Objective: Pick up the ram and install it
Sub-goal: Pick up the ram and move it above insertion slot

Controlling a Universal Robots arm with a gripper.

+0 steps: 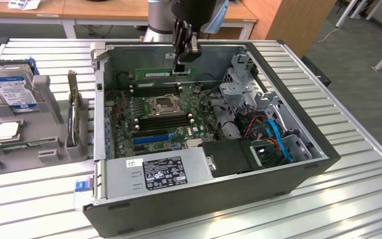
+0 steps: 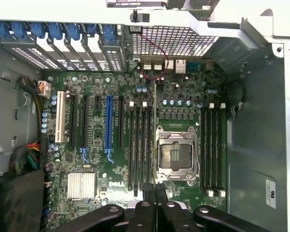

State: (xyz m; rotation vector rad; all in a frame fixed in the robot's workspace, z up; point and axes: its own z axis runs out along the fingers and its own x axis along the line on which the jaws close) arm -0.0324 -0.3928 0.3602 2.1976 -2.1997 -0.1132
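The open computer case on the worktop holds a motherboard, with a power supply at its near end and cables on the exterior view's right. A tray to the left carries a hard drive and a chip. My fingers pinch the ram at its right end, on edge high above the gap between the near memory slots and the processor socket. A drive cage stands close on the right.

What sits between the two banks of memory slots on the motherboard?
The CPU socket, with its metal frame, as the wrist view shows.
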